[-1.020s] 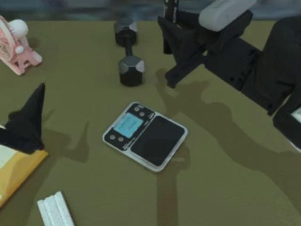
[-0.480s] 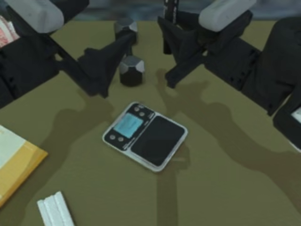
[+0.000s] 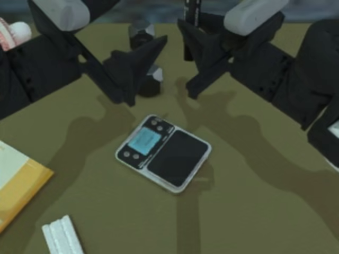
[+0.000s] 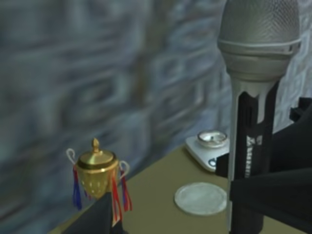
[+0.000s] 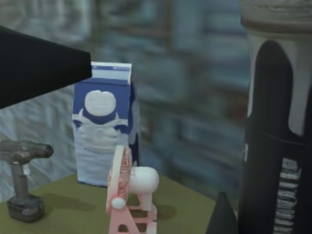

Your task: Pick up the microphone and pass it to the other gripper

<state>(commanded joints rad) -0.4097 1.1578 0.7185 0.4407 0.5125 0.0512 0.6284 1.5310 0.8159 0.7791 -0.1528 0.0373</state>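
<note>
Right tool (image 3: 192, 42) is clamped on the upright microphone (image 3: 192, 11), raised at the bench's (image 3: 254, 211) far middle. Left tool (image 3: 139, 63), fingers apart, is just left of it, above the dumbbell (image 3: 142, 32).

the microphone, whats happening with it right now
The right gripper holds the microphone upright above the far edge of the table, its silver mesh head on top. The left gripper has swung in from the left side and now sits beside it, over the dumbbell, not yet on the microphone. The handover looks about to happen.
</note>
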